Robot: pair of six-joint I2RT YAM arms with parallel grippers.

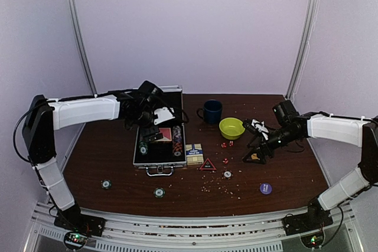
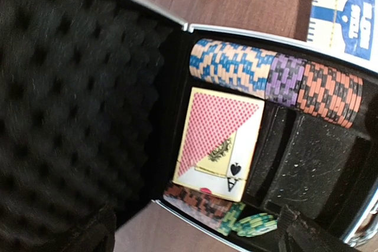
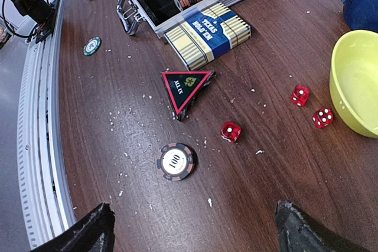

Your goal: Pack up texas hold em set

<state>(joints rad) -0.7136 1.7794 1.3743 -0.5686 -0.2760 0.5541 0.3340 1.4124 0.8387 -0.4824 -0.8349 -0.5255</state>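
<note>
The silver briefcase (image 1: 143,159) lies open at left centre with its lid up. In the left wrist view it holds a row of chips (image 2: 277,78), the red card box (image 2: 218,143) and some loose green chips (image 2: 251,223). My left gripper (image 1: 155,131) hovers open over the case (image 2: 198,243). The blue card box (image 1: 194,153), the red triangle (image 1: 207,164) and three red dice (image 3: 231,131) lie to the right of the case. My right gripper (image 1: 257,156) is open and empty to the right of a black "100" chip (image 3: 176,161).
A dark blue mug (image 1: 211,111) and a yellow-green bowl (image 1: 231,127) stand behind the dice. Two green chips (image 1: 106,184) (image 1: 159,192) and a purple chip (image 1: 266,188) lie near the front edge. Small white crumbs are scattered on the table.
</note>
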